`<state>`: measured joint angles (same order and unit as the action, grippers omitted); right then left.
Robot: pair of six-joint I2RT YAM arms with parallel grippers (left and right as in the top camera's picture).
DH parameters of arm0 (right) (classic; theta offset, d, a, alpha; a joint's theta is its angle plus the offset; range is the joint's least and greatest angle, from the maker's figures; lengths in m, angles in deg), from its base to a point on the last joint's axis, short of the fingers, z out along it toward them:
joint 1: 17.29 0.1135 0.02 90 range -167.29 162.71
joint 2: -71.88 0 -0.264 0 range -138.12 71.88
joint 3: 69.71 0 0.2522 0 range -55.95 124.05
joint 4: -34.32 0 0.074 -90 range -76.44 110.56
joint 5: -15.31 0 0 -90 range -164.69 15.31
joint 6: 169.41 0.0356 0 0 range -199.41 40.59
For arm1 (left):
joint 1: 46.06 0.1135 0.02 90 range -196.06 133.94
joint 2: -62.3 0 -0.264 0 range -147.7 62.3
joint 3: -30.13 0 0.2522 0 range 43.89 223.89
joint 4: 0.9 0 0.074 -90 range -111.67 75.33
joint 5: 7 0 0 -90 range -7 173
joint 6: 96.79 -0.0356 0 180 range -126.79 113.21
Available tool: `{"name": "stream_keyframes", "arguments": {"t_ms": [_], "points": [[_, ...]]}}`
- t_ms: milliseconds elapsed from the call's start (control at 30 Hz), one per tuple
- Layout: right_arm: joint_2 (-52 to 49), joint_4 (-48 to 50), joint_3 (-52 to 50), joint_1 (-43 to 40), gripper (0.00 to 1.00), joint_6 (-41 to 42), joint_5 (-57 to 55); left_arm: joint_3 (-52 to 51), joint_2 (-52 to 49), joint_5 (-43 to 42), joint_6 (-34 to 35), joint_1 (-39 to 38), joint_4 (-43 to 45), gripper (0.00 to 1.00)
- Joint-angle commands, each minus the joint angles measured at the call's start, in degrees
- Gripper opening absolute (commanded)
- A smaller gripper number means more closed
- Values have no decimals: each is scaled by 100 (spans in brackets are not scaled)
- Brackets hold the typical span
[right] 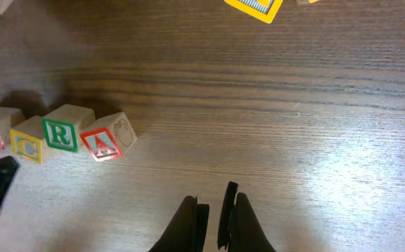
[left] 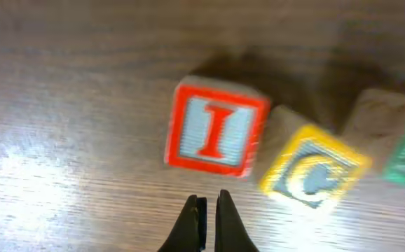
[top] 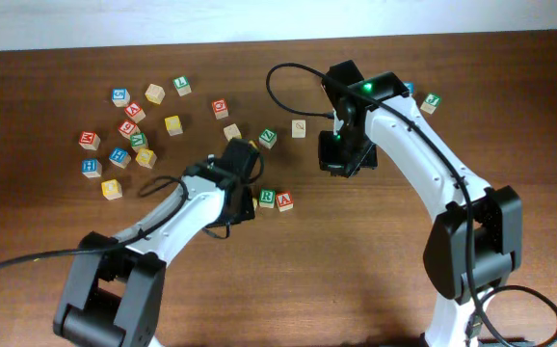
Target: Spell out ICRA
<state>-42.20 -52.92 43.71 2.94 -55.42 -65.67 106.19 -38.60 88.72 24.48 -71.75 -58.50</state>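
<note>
The word looked done. The I block (left: 216, 127), the C block (left: 314, 171), the R block (right: 64, 133) and the A block (right: 104, 142) lay in a row near the middle of the table (top: 356, 270), about as far from the far edge as from the near edge. The blocks sat just beside each other. From the left wrist the C block looked turned a bit, not square with the I block.

The left claw (left: 206, 210) hung over the I end of the row. Its fingers were pressed almost together and pinched nothing. The right claw (right: 213, 206) hung over bare wood near the middle of the table, just right of the row and a little beyond it. Its fingers were close together too, with nothing in them.

Most spare blocks (top: 172, 124) lay toward the far left, with others at the far middle and far right.

I think this was the last step, the tidy-up. The next move likely called for a soft push to square up the C block, or just lifting both claws away. A rough bump could knock the row crooked.
</note>
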Motion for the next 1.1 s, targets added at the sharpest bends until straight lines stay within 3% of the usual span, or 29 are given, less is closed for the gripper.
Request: {"name": "stream_keyframes", "arguments": {"t_ms": [0,200,300,500,1067], "points": [[-232,31,63,0,5,-22,-70,581,229,-162,-160,48,-374,0],[-470,289,-273,7,5,-17,-13,739,254,-173,-603,1628,-461,0],[-470,715,-597,85,4,74,238,732,-192,-951,-1329,2063,-199,0],[-470,1381,-1054,293,5,197,258,732,-800,-1390,-1646,1705,120,0],[-763,1768,-1139,564,4,396,238,710,-817,-1349,-1814,1331,44,0]]}}
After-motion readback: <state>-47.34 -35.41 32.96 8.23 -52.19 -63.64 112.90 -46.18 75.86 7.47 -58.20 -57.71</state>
